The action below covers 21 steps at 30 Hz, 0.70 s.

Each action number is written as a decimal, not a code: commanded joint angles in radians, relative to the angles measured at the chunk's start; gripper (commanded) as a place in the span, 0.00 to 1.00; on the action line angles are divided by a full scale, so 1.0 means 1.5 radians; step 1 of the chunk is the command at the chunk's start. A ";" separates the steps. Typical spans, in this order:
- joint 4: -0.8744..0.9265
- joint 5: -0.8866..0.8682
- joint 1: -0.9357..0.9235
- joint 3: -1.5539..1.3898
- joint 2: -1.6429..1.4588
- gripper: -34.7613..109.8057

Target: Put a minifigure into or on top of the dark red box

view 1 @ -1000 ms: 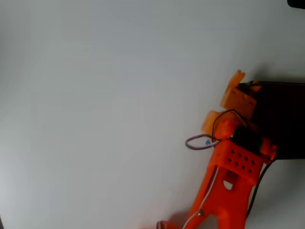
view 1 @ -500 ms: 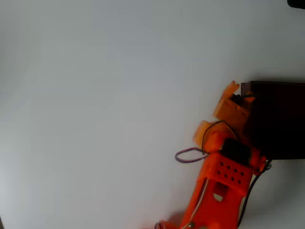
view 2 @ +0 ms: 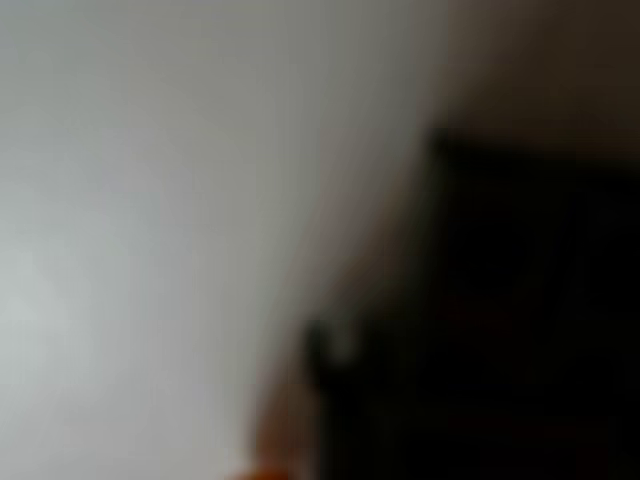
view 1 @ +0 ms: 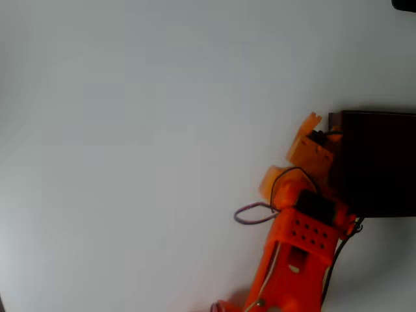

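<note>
The dark red box [view 1: 380, 162] lies at the right edge of the overhead view, with maroon walls and a near-black inside. My orange gripper [view 1: 315, 129] hangs just off the box's left wall, near its upper left corner, pointing up the picture. How its jaws stand is hidden by the orange body, and a small black part sits between them. The blue minifigure is out of view. The wrist view is badly blurred: the dark box [view 2: 510, 320] takes up the right half and the white table [view 2: 130, 220] the left.
The white table [view 1: 143, 130] stretches wide and bare to the left and top of the overhead view. A looped purple wire [view 1: 250, 214] hangs off the arm's left side. A small dark object [view 1: 404, 4] sits in the top right corner.
The arm has slid left and down the picture. The gripper has drawn back from over the box's left corner to just beside the wall. A blue speck seen under the arm earlier is now hidden.
</note>
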<state>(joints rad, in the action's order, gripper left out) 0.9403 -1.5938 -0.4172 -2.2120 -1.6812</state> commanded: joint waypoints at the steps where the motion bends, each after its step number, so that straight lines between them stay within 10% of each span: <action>1: -0.009 -0.021 -0.003 -0.011 -0.004 0.35; 21: -0.016 -0.011 -0.001 -0.012 0.002 0.24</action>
<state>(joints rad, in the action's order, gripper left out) 0.9066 -1.6076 -0.4218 -2.2258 -1.6782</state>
